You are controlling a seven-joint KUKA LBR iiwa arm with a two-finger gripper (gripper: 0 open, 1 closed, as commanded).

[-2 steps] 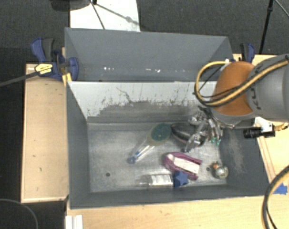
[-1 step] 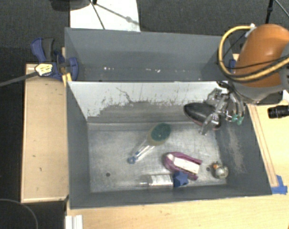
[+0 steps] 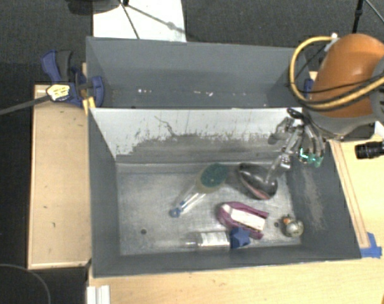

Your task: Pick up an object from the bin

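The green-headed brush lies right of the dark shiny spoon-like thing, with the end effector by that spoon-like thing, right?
No. The camera view shows the green-headed brush left of the dark shiny spoon-like thing, not right. The end effector is by that thing, as you said.

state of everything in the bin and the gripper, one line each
gripper, low at back right, over the dark scoop
dark scoop, lying under it, contact unclear
green-headed brush, flat, in the middle
purple and white pack, flat, near front
clear tube, flat, at the front
small round thing, loose, front right
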